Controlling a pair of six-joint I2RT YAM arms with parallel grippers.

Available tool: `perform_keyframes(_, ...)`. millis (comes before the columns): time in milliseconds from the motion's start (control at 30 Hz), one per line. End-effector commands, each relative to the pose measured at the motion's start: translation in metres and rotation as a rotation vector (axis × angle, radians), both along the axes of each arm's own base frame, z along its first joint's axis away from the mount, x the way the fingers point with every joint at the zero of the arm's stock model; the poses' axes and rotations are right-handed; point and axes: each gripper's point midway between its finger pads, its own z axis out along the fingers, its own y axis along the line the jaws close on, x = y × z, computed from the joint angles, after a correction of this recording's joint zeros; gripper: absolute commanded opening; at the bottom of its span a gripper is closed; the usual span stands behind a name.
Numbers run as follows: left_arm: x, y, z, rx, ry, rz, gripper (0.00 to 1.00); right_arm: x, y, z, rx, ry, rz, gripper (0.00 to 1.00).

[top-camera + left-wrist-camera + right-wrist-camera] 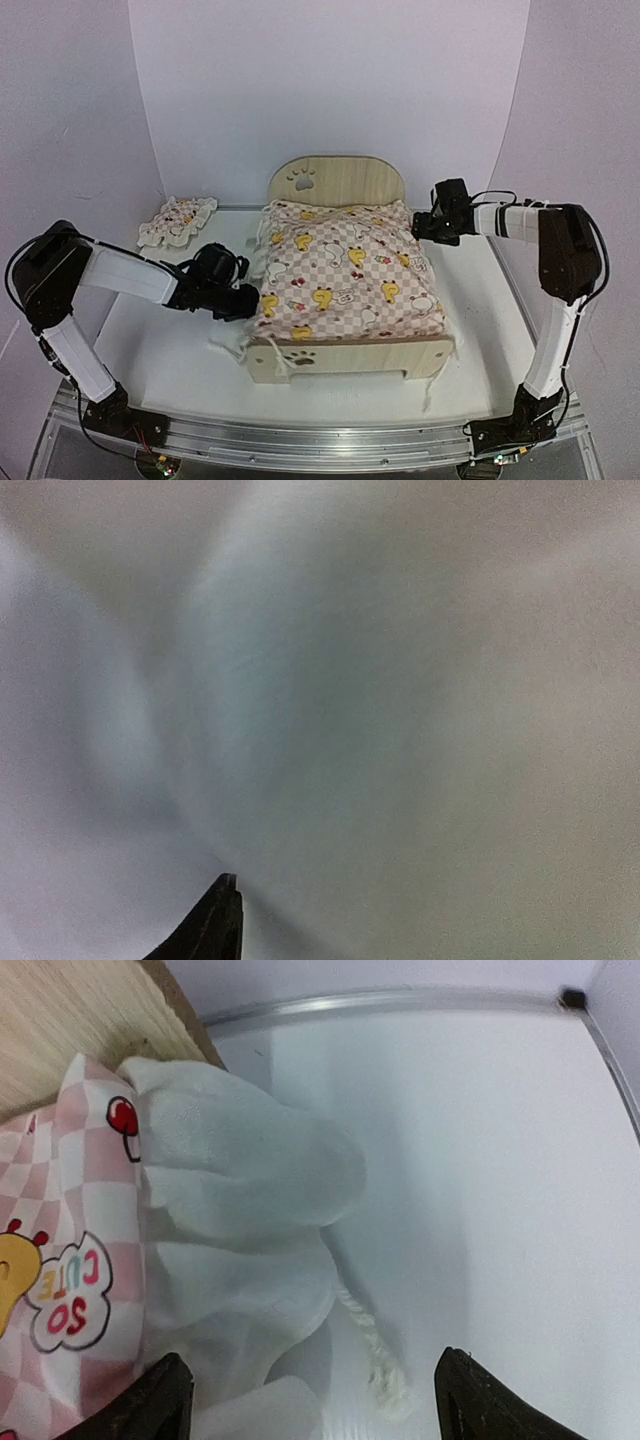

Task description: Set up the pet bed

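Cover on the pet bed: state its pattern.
The cover is pink-checked with yellow ducks; top external view best.

Robot lab bench — plain white backdrop panels [330, 90], rail-edged table [170, 350].

Small ruffled pillow [177, 220] lies on the white table [150, 340] (far-left corner).
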Motion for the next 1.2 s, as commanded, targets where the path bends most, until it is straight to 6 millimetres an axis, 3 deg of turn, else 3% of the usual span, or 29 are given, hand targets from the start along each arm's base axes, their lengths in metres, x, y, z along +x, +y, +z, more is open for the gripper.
perform_keyframes(0,-0.059,-0.069,0.041,-0.11,-0.079,-0.047,0.46,0.039,0.099,0.062,0.06,-0.219,0.419,0.89)
perform_keyframes(33,-0.066,-0.065,0.044,-0.108,-0.088,-0.048,0.47,0.042,0.091,0.068,0.017,-0.222,0.401,0.92)
perform_keyframes(67,-0.067,-0.054,0.047,-0.08,-0.111,-0.028,0.48,0.048,0.07,0.073,-0.071,-0.223,0.312,0.96)
perform_keyframes(167,-0.059,0.001,0.065,0.111,-0.219,0.086,0.62,0.041,0.003,0.103,-0.299,-0.17,0.081,0.98)
perform_keyframes(267,-0.048,0.044,0.115,0.189,-0.377,0.164,0.79,0.008,-0.069,0.13,-0.535,-0.041,-0.173,0.98)
perform_keyframes(333,-0.032,0.07,0.148,0.185,-0.452,0.232,0.87,-0.026,-0.088,0.138,-0.559,0.028,-0.251,0.98)
perform_keyframes(400,-0.011,0.089,0.179,0.133,-0.524,0.28,0.9,-0.067,-0.077,0.122,-0.434,0.105,-0.22,0.98)
perform_keyframes(467,0.012,0.092,0.212,0.073,-0.621,0.285,0.94,-0.106,-0.045,0.122,-0.231,0.073,-0.116,0.98)
perform_keyframes(533,0.038,0.086,0.24,0.048,-0.698,0.265,0.95,-0.146,-0.03,0.111,-0.068,0.078,-0.055,0.98)
perform_keyframes(667,0.093,0.067,0.267,0.061,-0.782,0.179,0.96,-0.212,-0.051,0.11,0.02,0.103,-0.115,0.98)
perform_keyframes(767,0.121,0.042,0.273,0.026,-0.859,0.038,0.96,-0.247,-0.044,0.108,0.214,0.101,-0.12,0.98)
perform_keyframes(933,0.161,0.032,0.268,-0.139,-0.838,-0.109,0.95,-0.263,-0.015,0.103,0.562,0.007,-0.081,0.98)
perform_keyframes(1033,0.163,0.008,0.267,-0.245,-0.818,-0.272,0.94,-0.259,-0.006,0.088,0.629,0.017,-0.076,0.98)
perform_keyframes(1167,0.148,-0.012,0.247,-0.355,-0.725,-0.415,0.84,-0.244,0.01,0.074,0.644,0.051,-0.017,0.98)
